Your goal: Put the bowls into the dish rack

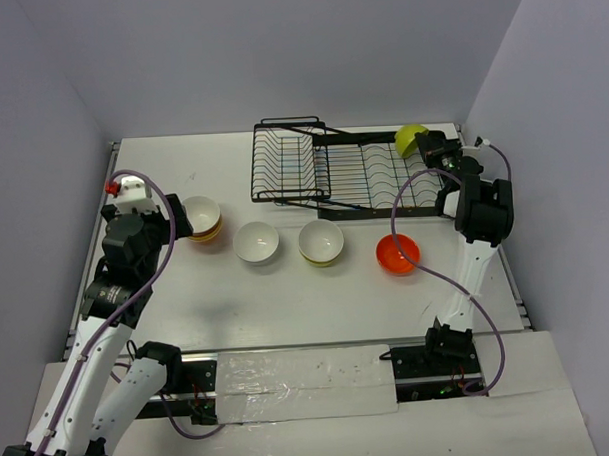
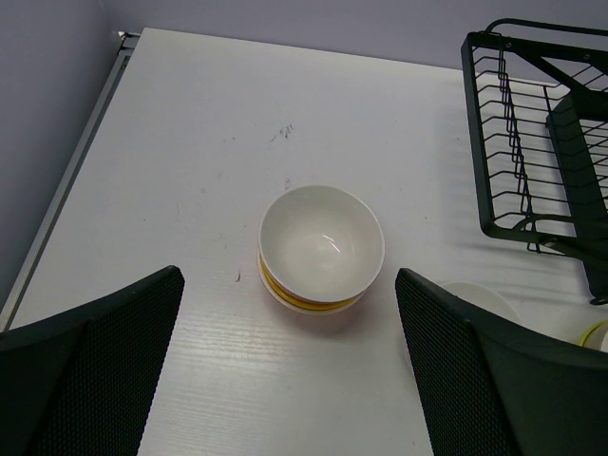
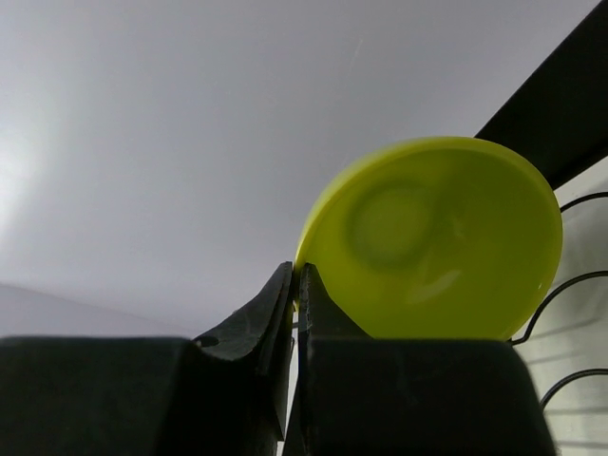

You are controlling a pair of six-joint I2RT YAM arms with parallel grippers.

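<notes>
Pinching glossy lime bowl point(image 3: 432, 237), right gripper point(image 3: 295, 285), curved wire rack point(image 1: 313, 173)

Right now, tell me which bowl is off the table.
The lime-green bowl, pinched by its rim in the right pincer at the right end of the dish rack. All the other bowls sit on the table.

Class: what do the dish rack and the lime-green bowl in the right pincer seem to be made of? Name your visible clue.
The dish rack looks like metal wire with a black coating, judging by its thin, evenly bent rods. The lime-green bowl is glossy, likely glazed ceramic or hard plastic. The soft reflections on its smooth surface do not settle which.
</notes>
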